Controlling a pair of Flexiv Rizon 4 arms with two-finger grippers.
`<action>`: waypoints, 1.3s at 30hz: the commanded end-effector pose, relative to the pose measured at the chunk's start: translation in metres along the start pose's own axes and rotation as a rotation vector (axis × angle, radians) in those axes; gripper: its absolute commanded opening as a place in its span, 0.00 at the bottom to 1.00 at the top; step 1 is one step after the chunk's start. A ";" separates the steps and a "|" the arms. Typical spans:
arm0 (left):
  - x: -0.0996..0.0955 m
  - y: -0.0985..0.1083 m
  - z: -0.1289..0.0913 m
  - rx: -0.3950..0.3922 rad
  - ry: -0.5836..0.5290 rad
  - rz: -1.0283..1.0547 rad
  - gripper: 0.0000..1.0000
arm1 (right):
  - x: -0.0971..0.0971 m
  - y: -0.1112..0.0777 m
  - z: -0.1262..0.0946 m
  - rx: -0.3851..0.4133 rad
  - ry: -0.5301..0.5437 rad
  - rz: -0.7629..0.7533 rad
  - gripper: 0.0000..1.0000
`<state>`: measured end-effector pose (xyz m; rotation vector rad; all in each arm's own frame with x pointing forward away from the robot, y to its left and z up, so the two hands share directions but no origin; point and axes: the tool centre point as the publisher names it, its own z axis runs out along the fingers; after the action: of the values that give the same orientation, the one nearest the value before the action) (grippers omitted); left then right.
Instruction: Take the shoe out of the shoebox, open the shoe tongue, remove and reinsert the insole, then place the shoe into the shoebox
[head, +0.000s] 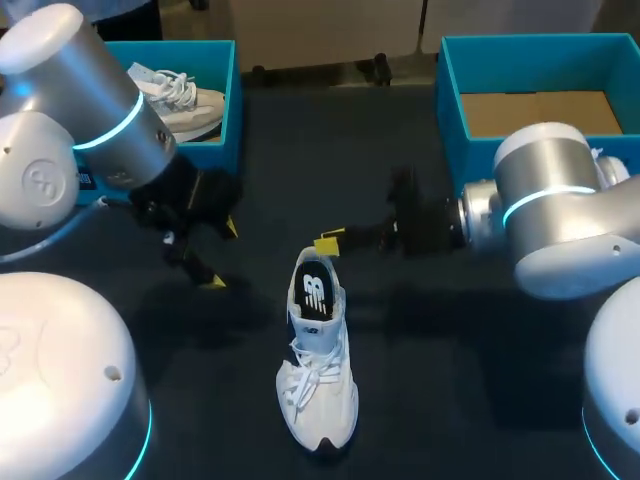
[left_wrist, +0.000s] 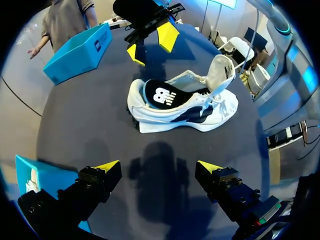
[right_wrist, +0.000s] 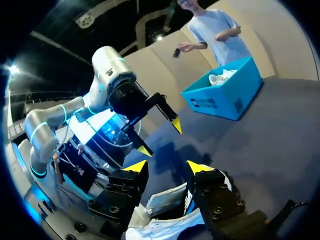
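Shoeboxes, both blue, sit at the table's far corners. The left shoebox (head: 232, 100) holds a second shoe (head: 180, 100), also white; the right shoebox (head: 450, 100) shows its brown cardboard floor (head: 540, 112). The white shoe (head: 318, 380) (tongue lifted, black insole (head: 314, 292) showing at the heel) stands on the dark table (head: 450, 350) between the arms, outside both boxes. The right gripper (head: 328, 240) hangs just over its heel, fingers spread, touching nothing. The left gripper (head: 221, 255) hovers off to the shoe's side, fingers likewise apart, gripping nothing.
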<state>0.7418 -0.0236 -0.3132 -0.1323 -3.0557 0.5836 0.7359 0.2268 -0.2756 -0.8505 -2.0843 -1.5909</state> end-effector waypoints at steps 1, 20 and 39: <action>0.005 0.003 -0.010 -0.015 -0.016 -0.018 1.00 | -0.013 0.006 -0.024 0.147 0.165 0.036 0.54; -0.006 0.029 -0.041 -0.056 0.057 -0.022 1.00 | -0.032 0.029 -0.068 0.447 -0.002 0.313 0.44; -0.026 0.066 -0.061 -0.113 0.069 -0.017 1.00 | -0.018 0.048 -0.090 0.531 -0.453 0.419 0.00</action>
<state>0.7680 0.0506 -0.2911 -0.1144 -3.0366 0.4081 0.7878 0.1453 -0.2353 -1.2772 -2.1164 -0.6852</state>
